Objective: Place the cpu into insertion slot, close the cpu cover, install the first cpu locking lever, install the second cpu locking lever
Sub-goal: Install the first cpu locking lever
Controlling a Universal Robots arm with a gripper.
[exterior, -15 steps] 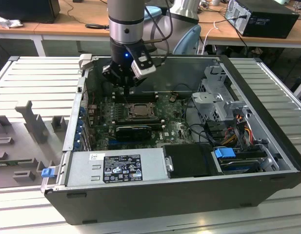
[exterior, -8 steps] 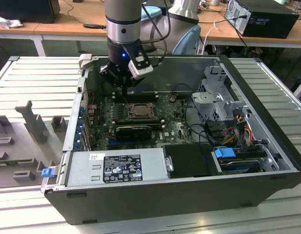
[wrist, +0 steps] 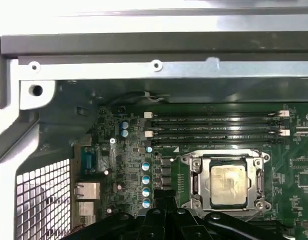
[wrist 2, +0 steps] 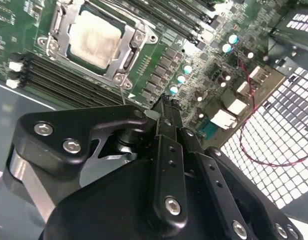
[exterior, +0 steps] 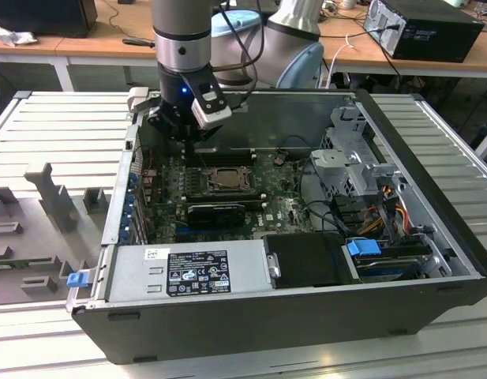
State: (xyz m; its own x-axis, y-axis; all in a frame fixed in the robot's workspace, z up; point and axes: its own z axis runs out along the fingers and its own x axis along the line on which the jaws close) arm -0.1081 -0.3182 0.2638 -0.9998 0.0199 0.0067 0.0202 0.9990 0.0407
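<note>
Gripper (exterior: 180,136), closed and empty, hangs beside the cpu (exterior: 225,179), which lies at five o'clock in the exterior view.

The exterior view looks down from outside, well back, over the whole open computer case (exterior: 306,316). Both wrist views look closely past my claw (wrist 2: 164,102) at the board (wrist: 119,165), sharing the cpu (wrist: 227,185).
</note>
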